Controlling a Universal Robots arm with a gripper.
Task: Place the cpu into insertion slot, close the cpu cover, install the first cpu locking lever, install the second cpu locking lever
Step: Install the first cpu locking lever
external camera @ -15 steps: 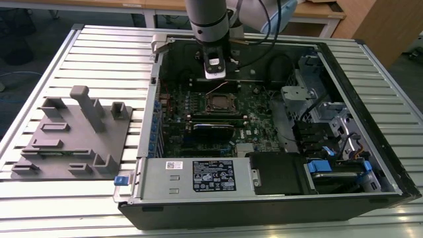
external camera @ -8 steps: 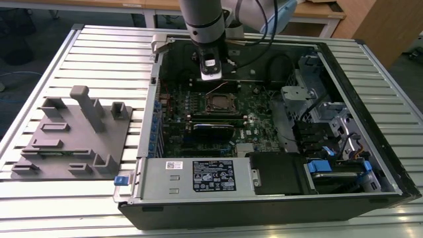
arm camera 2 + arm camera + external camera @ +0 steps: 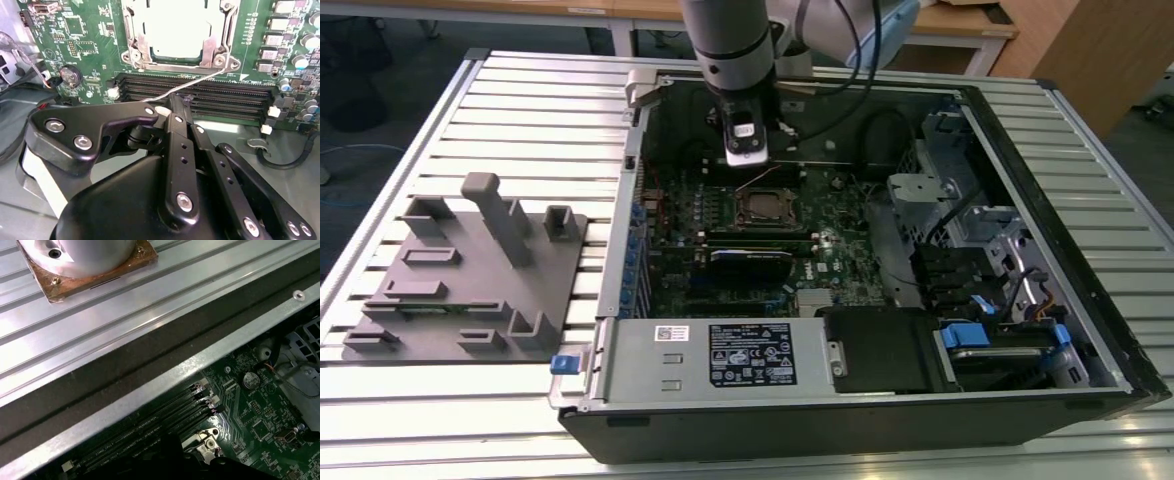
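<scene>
In the second wrist view the cpu (image 3: 175, 27) lies in the insertion slot (image 3: 765, 205), its pale metal top showing through the window of the cpu cover (image 3: 137, 50), which lies flat over it. A thin wire locking lever (image 3: 200, 80) slants out from the socket's corner across the memory slots. It ends at my gripper (image 3: 172, 106), whose black fingers meet, shut, with their tips against the lever's end. In the exterior view the gripper (image 3: 744, 155) hangs inside the open case just behind the socket.
Long black memory slots (image 3: 210, 97) and a coin battery (image 3: 70, 76) sit beside the socket. The case holds a power supply (image 3: 720, 352) at the front and drive cages (image 3: 961, 230) at the exterior view's right. A grey fixture (image 3: 467, 270) stands on the slatted table (image 3: 520, 110).
</scene>
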